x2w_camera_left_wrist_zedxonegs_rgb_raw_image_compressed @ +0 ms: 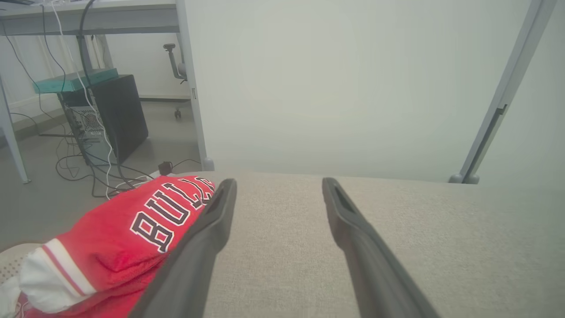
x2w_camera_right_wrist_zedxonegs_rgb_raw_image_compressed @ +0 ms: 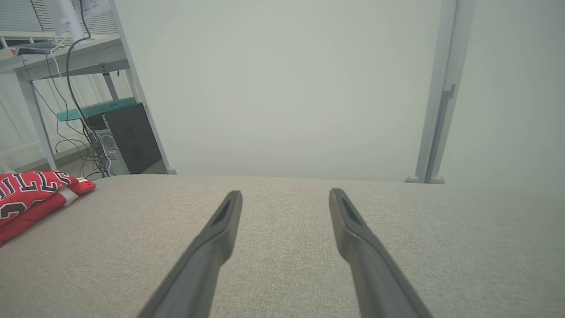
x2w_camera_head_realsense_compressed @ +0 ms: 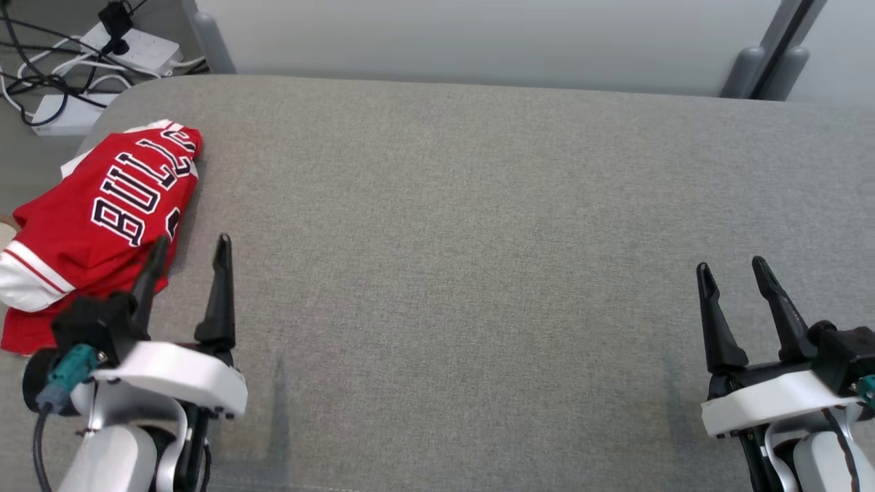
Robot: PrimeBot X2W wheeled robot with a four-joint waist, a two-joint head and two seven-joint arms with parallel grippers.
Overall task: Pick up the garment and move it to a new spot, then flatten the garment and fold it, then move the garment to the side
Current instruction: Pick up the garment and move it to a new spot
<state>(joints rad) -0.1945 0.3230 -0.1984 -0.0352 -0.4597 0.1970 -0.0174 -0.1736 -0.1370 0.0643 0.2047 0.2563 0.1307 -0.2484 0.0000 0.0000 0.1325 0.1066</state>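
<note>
Head view surface: grey fabric surface, wide, bare over the middle and right.
Garment: red jersey bunched at the surface's left edge near the far-left corner. Lettering faces up, white-trimmed part toward the near side, some cloth past the edge.
Left gripper: left gripper at the near-left, jaws spread, nothing held. Its outer finger overlaps the jersey's edge; can't tell if it touches.
Right gripper: right gripper at the near-right, jaws apart, empty, well apart from the jersey.
Floor clutter: power strips and cables beyond the far-left corner.
Step (judged): jersey reads as rumpled, so first pick not yet started.
How to do it well (judged): shift the left gripper leftward over the bulk and come down. Pinch a thick fold of the red body, not just the white trim. Lift until the overhanging cloth clears the edge, then carry it toward the bare middle.
Risk (judged): a thin single-layer pinch lets the jersey unroll or slip off the edge.
</note>
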